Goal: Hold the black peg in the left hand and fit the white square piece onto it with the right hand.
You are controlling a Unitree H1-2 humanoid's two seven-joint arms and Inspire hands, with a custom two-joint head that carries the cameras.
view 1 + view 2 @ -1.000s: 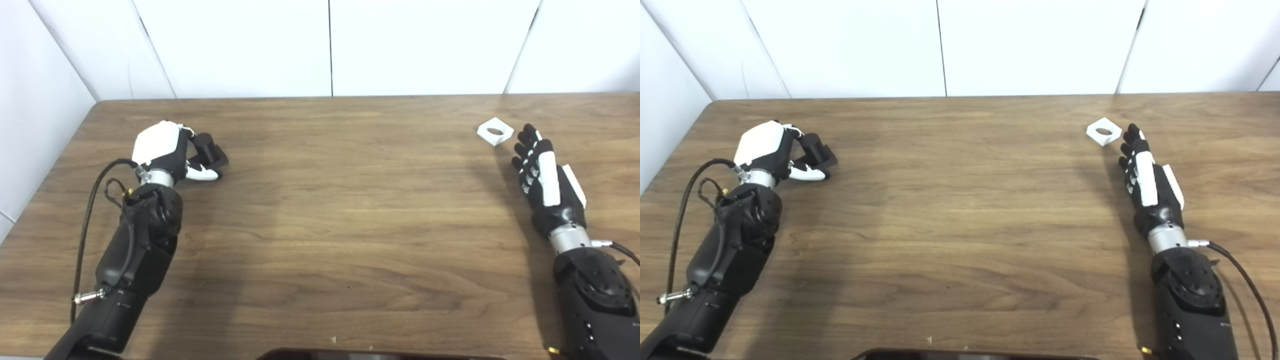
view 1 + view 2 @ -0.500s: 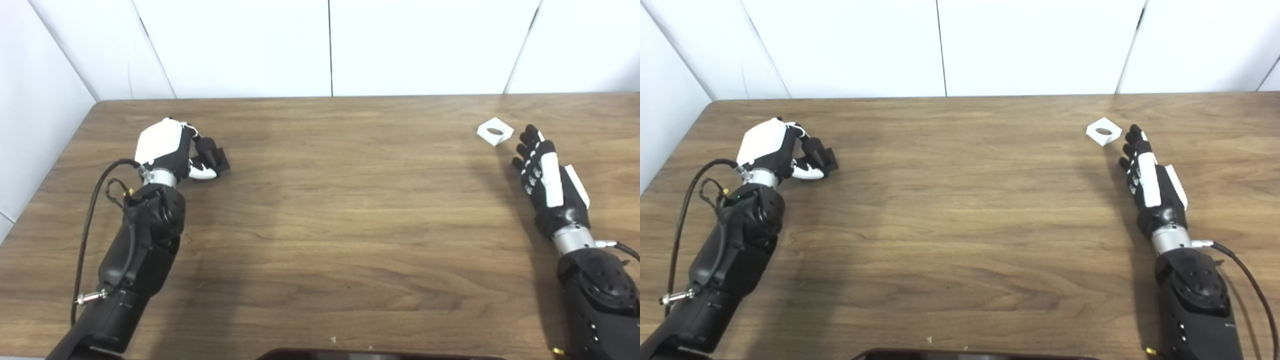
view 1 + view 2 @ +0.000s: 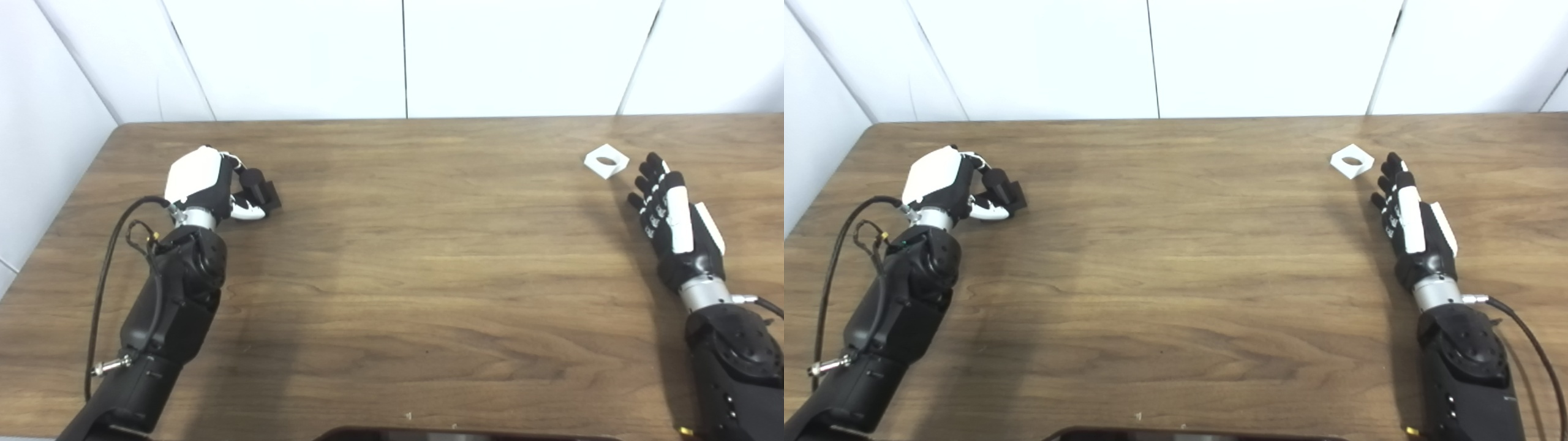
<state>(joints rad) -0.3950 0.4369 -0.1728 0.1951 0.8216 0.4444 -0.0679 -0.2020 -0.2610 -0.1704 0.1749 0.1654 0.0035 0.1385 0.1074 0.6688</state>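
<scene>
The black peg (image 3: pixel 258 188) lies on the wooden table (image 3: pixel 404 257) near its far left corner, the left hand (image 3: pixel 205 184) curled around it, fingers grasping it. The white square piece (image 3: pixel 606 161) sits flat far to the peg's right; the right hand (image 3: pixel 670 217) hovers just beside it, fingers straight, holding nothing.

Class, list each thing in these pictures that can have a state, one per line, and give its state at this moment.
Black peg: on the wooden table, the left hand's fingers closed around it.
White square piece with a round hole: lying flat on the table, untouched.
Left hand: shut on the black peg.
Right hand: open, fingers straight, just short of the white square piece.
</scene>
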